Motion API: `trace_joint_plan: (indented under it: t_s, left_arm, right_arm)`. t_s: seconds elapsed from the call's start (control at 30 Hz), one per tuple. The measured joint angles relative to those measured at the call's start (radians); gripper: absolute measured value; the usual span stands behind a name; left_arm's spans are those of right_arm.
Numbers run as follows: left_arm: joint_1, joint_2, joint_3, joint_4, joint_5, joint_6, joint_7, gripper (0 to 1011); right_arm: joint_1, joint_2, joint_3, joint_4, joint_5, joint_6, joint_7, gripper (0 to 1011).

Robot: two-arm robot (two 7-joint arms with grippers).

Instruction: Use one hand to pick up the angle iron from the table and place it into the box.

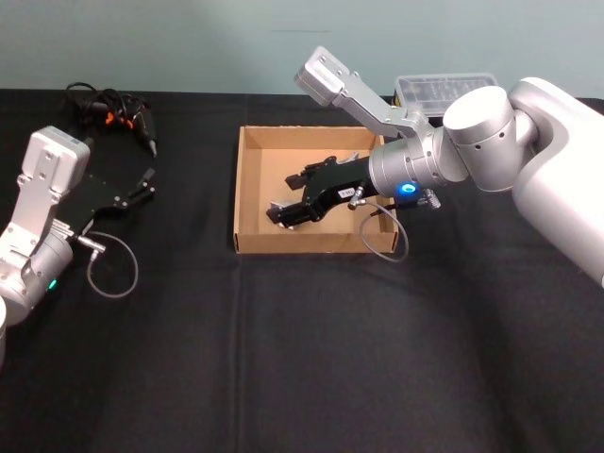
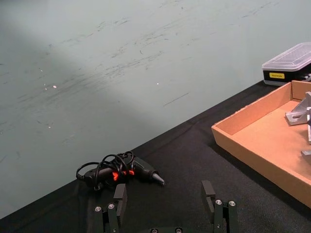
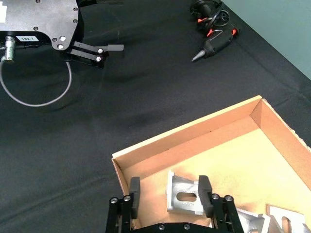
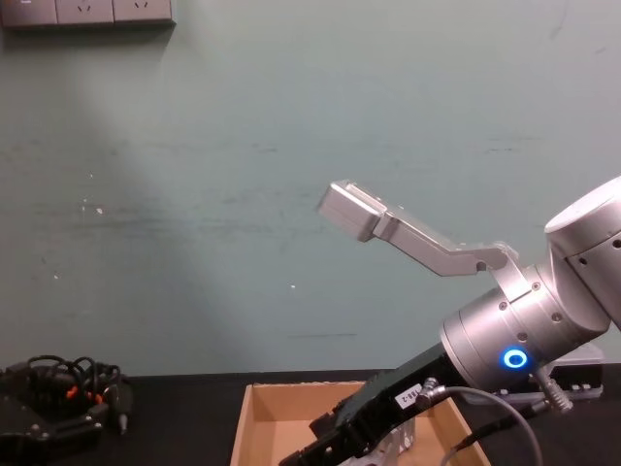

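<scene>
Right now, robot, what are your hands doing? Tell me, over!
Right gripper inside the box, fingers either side of an angle iron, not closed on it. Left gripper open, held still above the table. Nothing in the way.

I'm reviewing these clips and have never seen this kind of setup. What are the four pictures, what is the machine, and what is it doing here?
It is a two-armed robot at a black table. One picture looks down from its head, one looks forward from its chest, and one comes from each wrist.

The right tool reaches into the tan cardboard box. In the right wrist view its fingers stand on either side of a silver angle iron over the box floor; whether they touch it I cannot tell. More silver brackets lie in the box.

The left tool hangs idle and open above the table to the left. A black power tool with a cord lies beyond it, and a clear-lidded case sits behind the box.
</scene>
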Motion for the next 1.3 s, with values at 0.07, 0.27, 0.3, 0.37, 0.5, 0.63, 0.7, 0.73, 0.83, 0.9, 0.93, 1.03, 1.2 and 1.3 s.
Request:
trace_joint_plan:
  t_s: [0.07, 0.27, 0.3, 0.37, 0.5, 0.63, 0.7, 0.73, 0.83, 0.9, 0.93, 1.03, 1.2, 1.3]
  left_arm:
    - [0.000, 0.000, 0.000, 0.000, 0.000, 0.000, 0.000, 1000]
    - [0.000, 0.000, 0.000, 0.000, 0.000, 0.000, 0.000, 1000]
    - [0.000, 0.000, 0.000, 0.000, 0.000, 0.000, 0.000, 1000]
    - [0.000, 0.000, 0.000, 0.000, 0.000, 0.000, 0.000, 1000]
    - [0.000, 0.000, 0.000, 0.000, 0.000, 0.000, 0.000, 1000]
    - [0.000, 0.000, 0.000, 0.000, 0.000, 0.000, 0.000, 1000]
    - [0.000, 0.000, 0.000, 0.000, 0.000, 0.000, 0.000, 1000]
    - [0.000, 0.000, 0.000, 0.000, 0.000, 0.000, 0.000, 1000]
    - [0.000, 0.000, 0.000, 0.000, 0.000, 0.000, 0.000, 1000]
    - [0.000, 0.000, 0.000, 0.000, 0.000, 0.000, 0.000, 1000]
    - [0.000, 0.000, 0.000, 0.000, 0.000, 0.000, 0.000, 1000]
    - [0.000, 0.000, 0.000, 0.000, 0.000, 0.000, 0.000, 1000]
    - [0.000, 0.000, 0.000, 0.000, 0.000, 0.000, 0.000, 1000]
    - [0.000, 0.000, 0.000, 0.000, 0.000, 0.000, 0.000, 1000]
  right_arm:
    - [0.000, 0.000, 0.000, 0.000, 0.000, 0.000, 0.000, 797]
    - [0.000, 0.001, 0.000, -0.001, 0.001, 0.000, 0.000, 966]
    - [0.000, 0.001, 0.000, -0.001, 0.001, 0.000, 0.000, 978]
    - [0.000, 0.001, 0.000, -0.001, 0.001, 0.000, 0.000, 1004]
    - [0.000, 0.001, 0.000, -0.001, 0.001, 0.000, 0.000, 1004]
    - [0.000, 0.001, 0.000, -0.001, 0.001, 0.000, 0.000, 1004]
    - [0.000, 0.001, 0.000, -0.001, 0.001, 0.000, 0.000, 1004]
    - [0.000, 0.001, 0.000, -0.001, 0.001, 0.000, 0.000, 1004]
    - [0.000, 0.001, 0.000, -0.001, 0.001, 0.000, 0.000, 1004]
    - [-0.001, 0.001, 0.001, -0.001, 0.001, -0.001, 0.000, 1004]
    - [-0.003, 0.001, 0.004, -0.003, 0.001, -0.003, 0.000, 1004]
    - [-0.013, 0.005, 0.020, -0.015, 0.001, -0.010, 0.001, 1004]
    - [-0.041, 0.027, 0.052, -0.066, 0.007, -0.018, -0.003, 1004]
    - [-0.062, 0.047, 0.072, -0.104, 0.016, -0.026, -0.008, 1004]
